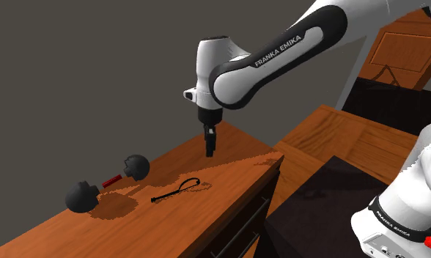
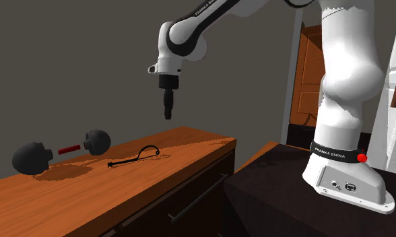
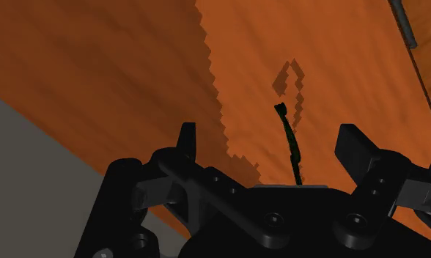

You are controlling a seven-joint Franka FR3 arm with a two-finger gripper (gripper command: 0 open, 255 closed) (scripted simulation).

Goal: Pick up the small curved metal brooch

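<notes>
The brooch, a thin dark curved wire, stands on its edge on the wooden top below the gripper, fingers wide apart, empty; being so slim, it could slip between closing fingers

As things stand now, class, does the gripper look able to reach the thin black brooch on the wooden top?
Probably yes. The gripper hangs open above the wooden top; the brooch lies bare there with nothing over it, and the black dumbbell sits apart from it.
</notes>
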